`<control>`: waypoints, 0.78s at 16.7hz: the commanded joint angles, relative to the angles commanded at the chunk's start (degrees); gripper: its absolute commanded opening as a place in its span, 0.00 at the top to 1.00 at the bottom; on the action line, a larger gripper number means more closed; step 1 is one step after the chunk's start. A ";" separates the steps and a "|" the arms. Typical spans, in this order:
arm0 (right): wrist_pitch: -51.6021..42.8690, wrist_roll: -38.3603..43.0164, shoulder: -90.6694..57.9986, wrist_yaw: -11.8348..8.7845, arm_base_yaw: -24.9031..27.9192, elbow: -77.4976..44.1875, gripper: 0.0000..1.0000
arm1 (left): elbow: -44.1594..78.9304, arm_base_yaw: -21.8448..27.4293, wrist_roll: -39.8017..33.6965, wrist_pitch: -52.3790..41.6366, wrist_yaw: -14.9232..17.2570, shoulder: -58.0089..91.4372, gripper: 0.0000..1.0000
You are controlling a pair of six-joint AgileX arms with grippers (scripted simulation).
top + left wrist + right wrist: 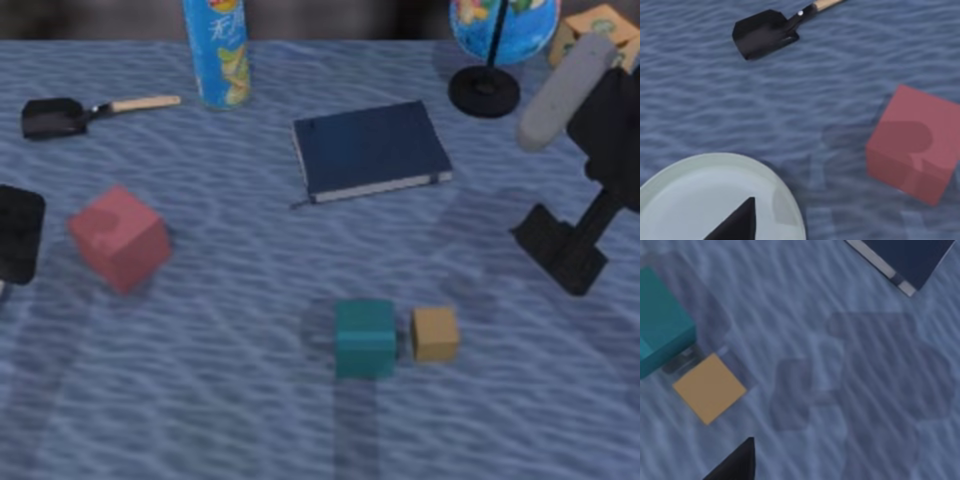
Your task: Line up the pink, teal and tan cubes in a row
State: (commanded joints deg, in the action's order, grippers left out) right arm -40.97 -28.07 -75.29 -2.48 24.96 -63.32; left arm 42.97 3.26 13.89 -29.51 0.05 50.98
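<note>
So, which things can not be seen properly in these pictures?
- Left gripper: cut off by the top view's left edge; fingers not shown.
- Right gripper: finger gap unclear in the top view.
- Globe and chips can: tops cut off by the upper edge.

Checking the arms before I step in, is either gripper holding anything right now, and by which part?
Nothing is held. The pink cube, teal cube and tan cube all rest on the table, clear of the left gripper and right gripper.
</note>
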 joint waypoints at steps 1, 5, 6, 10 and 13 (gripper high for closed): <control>3.03 2.19 6.07 -0.11 -2.15 5.23 0.00 | 4.88 0.51 1.64 -3.50 -0.04 6.61 0.00; 15.19 11.07 30.61 -0.11 -10.50 26.46 0.00 | 23.39 2.55 7.93 -17.09 -0.18 31.10 0.00; 18.20 13.23 36.52 0.01 -12.45 31.55 0.00 | 27.66 3.03 9.37 -20.22 -0.20 36.42 0.00; 29.54 21.03 57.55 0.88 -19.11 49.20 0.00 | 42.72 4.68 14.23 -30.67 -0.17 54.18 0.00; 36.33 25.34 68.72 1.73 -22.47 58.18 0.00 | 51.41 5.57 16.87 -36.10 -0.07 64.27 0.00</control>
State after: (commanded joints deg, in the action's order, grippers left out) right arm -4.63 -2.73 -6.57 -0.74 2.49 -5.14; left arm 94.38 8.83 30.76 -65.61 -0.02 115.25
